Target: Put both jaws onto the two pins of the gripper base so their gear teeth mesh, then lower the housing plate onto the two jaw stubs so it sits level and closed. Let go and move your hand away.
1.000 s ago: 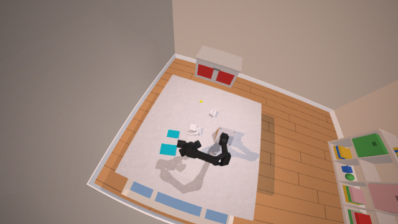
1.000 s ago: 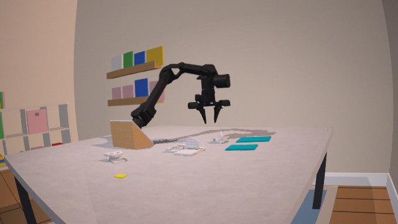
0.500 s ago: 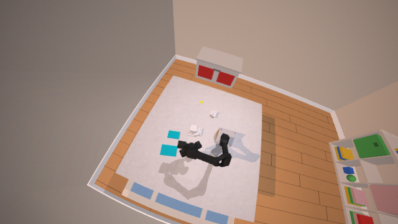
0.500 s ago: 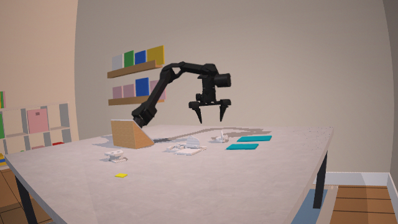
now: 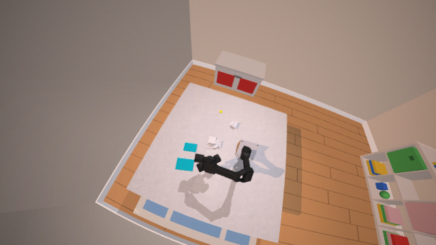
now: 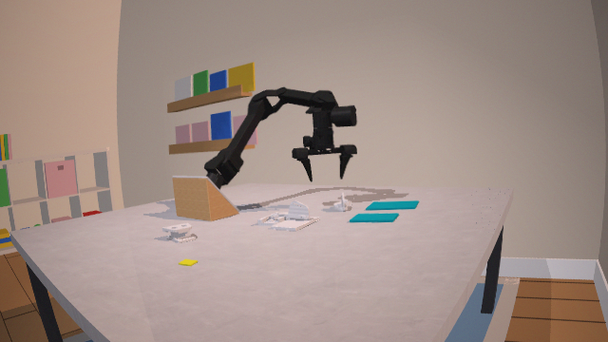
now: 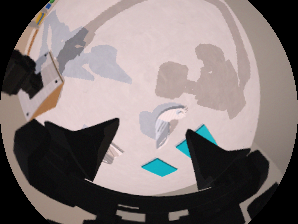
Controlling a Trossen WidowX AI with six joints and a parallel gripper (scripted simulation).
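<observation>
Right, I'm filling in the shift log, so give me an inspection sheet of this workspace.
Surface: pale tabletop, level.
Job's things: white parts in separate groups; housing plate not identifiable for certain.
Clutter: two teal pads, a small yellow square; purpose unclear.
Claw: open, holding nothing, above the table.
Cables: nothing seen.
Surroundings: wall shelves with books or panels, red-fronted cabinet, wooden floor.

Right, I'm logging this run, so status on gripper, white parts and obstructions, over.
Gripper open, empty, above the table. White printed parts lying on tabletop, unassembled. No obstruction seen beneath fingers.
</observation>
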